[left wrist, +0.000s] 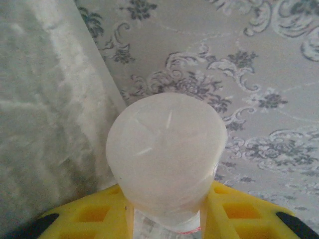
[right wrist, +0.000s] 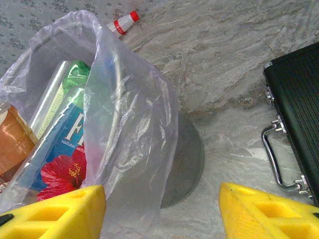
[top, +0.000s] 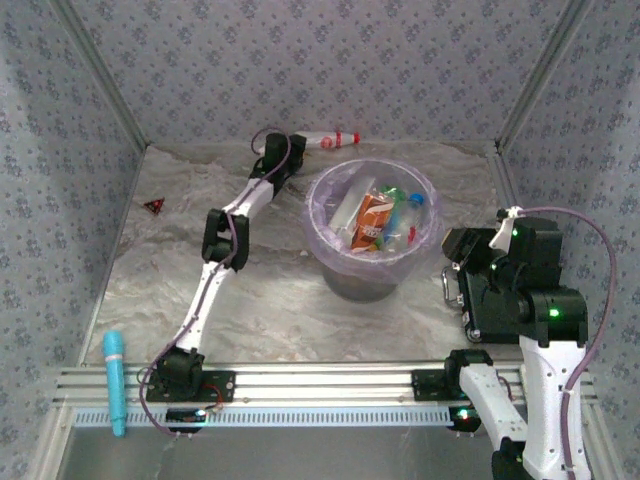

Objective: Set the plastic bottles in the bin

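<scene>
the bag-lined bin (right wrist: pixel 192 159), holding plastic bottles (right wrist: pixel 60 134), stands beyond spread yellow fingers (right wrist: pixel 55 211); a red-capped bottle (right wrist: pixel 123 22) lies near the bench's far edge.

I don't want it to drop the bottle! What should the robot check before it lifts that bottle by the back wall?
1. Bottle sits between the two sides of the left gripper: ok.
2. Grip tight enough to lift: cannot tell.
3. Bin upright with its top open: ok.
4. Nothing lying on the table between bottle and bin, seen from the top view: ok.
5. Right gripper open, holding nothing, waiting beside the bin: ok.
</scene>
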